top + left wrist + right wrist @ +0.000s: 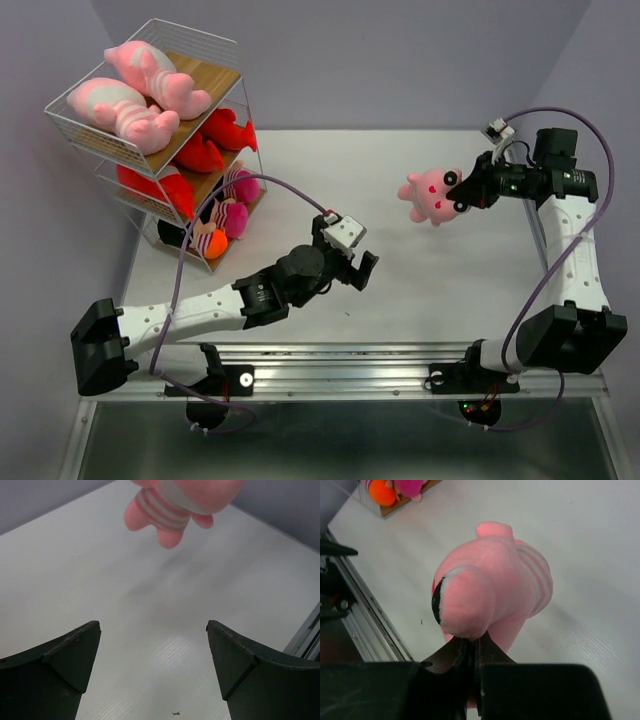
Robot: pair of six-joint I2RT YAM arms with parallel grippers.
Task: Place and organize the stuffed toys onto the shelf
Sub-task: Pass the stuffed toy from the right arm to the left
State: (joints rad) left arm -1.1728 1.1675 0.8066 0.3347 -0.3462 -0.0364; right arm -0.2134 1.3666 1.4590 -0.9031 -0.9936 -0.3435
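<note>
Gripping the pink plush toy [432, 196] [490, 595] by one end, the right end effector [459, 189] [472, 645] is pinched nearly closed on the fabric. The toy is held off the surface [420, 290] at the far right. The left end effector [356, 262] [152, 655] has its fingers spread wide with nothing between them, high over mid-surface. The shelf [215, 75] stands at the far left, well apart from the held toy. Two pink striped toys [125, 108] lie on the top tier, red toys [215, 130] on the middle, and pink and orange toys [225, 215] on the bottom.
</note>
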